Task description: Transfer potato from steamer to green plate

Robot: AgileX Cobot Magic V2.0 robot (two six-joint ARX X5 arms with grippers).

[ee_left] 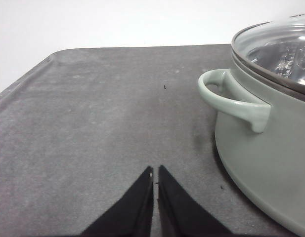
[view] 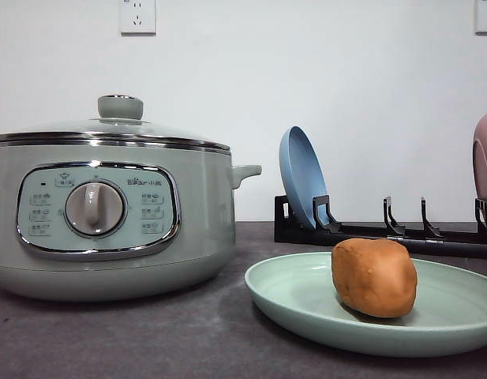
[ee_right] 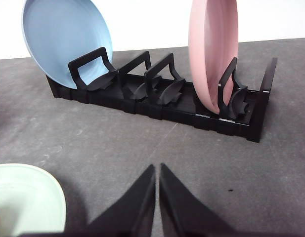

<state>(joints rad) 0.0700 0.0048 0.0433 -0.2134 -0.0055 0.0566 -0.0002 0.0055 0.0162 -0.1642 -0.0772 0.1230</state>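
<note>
Left wrist view has the left gripper [ee_left: 155,174] with its two black tapered fingers [ee_left: 137,202] drawn together until only a hairline slit parts the tips, nothing between them, hanging over the dark grey matte tabletop [ee_left: 93,123]. Off to one side of those fingers stands the large round pale sage-green electric steamer [ee_left: 263,163], its curved side handle [ee_left: 231,101] jutting toward the open table and its glass lid [ee_left: 281,49] seated on the metal rim. Right wrist view tells the same of the right gripper [ee_right: 157,172] — black fingers pressed nearly tip to tip, holding nothing, above bare tabletop. Near them, at the frame's edge, is a part of the wide, shallow, pale mint-green plate [ee_right: 28,197], and farther out a black plastic dish rack [ee_right: 162,106] holds a round light-blue plate [ee_right: 63,39] leaning in one end slot and a round pink plate [ee_right: 211,54] standing on edge near the other end, with unfilled slots between. From the front view, the lumpy orange-brown potato [view: 374,277] rests on the green plate, right of the steamer and well apart from it; the steamer's knobbed lid is on, its chrome-framed control panel [view: 97,209] and central dial face the camera, and the rack sits behind the plate against a white wall [view: 346,79] — two sockets high on it.
</note>
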